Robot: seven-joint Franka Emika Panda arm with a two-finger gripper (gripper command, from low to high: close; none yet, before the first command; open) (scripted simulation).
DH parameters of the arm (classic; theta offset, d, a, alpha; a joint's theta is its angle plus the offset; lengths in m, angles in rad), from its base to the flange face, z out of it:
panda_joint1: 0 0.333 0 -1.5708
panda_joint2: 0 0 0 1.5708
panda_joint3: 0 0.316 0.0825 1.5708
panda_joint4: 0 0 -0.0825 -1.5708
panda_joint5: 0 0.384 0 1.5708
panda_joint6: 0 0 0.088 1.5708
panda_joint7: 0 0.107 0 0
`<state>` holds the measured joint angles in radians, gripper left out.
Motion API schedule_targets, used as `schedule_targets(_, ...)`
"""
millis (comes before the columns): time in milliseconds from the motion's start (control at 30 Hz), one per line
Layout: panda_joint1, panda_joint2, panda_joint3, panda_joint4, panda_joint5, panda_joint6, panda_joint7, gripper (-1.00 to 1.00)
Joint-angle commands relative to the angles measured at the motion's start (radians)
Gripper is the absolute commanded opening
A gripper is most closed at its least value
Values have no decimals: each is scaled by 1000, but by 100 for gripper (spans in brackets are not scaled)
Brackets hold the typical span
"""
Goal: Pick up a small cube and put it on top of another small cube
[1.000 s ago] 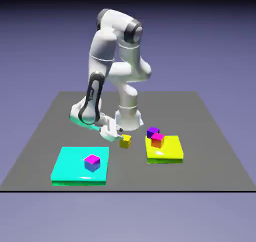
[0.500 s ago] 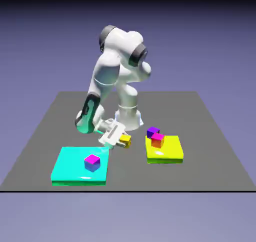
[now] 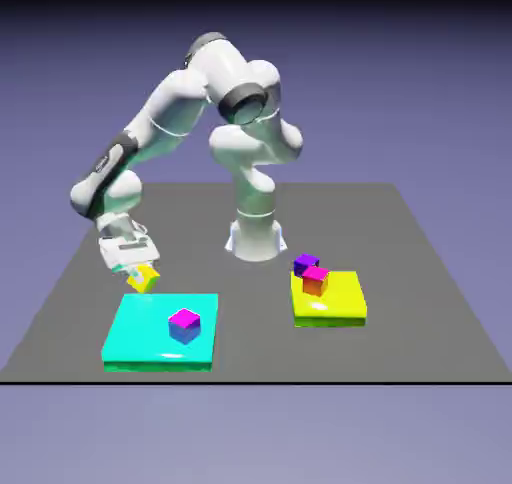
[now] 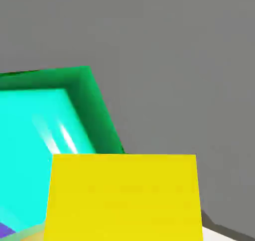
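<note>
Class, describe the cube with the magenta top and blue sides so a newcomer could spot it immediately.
Find the flat turquoise pad on the exterior view's left. On its top sits one small cube, magenta above and blue on the sides. The other magenta-topped cube, by the yellow pad, has orange-red sides.

Sm yellow cube (image 3: 143, 278): tilted, gripped, off table. Magenta-top, blue-sided cube (image 3: 184, 326): upright on cyan pad (image 3: 130, 332).

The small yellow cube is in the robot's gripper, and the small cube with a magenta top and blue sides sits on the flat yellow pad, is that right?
Not quite: the magenta-topped, blue-sided cube sits on the flat turquoise pad, as the exterior view shows.
</note>
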<state>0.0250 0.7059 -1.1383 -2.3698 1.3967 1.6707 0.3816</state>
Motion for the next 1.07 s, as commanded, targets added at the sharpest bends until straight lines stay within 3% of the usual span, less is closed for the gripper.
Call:
schedule_targets(0, -2, 7, 5, 36, -8, -12, 17, -100)
schedule_targets(700, -66, 181, 345, 787, -364, -647, 666, -100)
schedule_targets(767, -83, 187, 346, 789, -371, -678, 669, -100)
schedule_targets(933, 12, 172, 360, 638, -346, -573, 623, -100)
schedule_targets(967, 12, 172, 360, 638, -346, -573, 623, 100)
schedule_targets(1033, -11, 175, 357, 674, -352, -598, 634, 100)
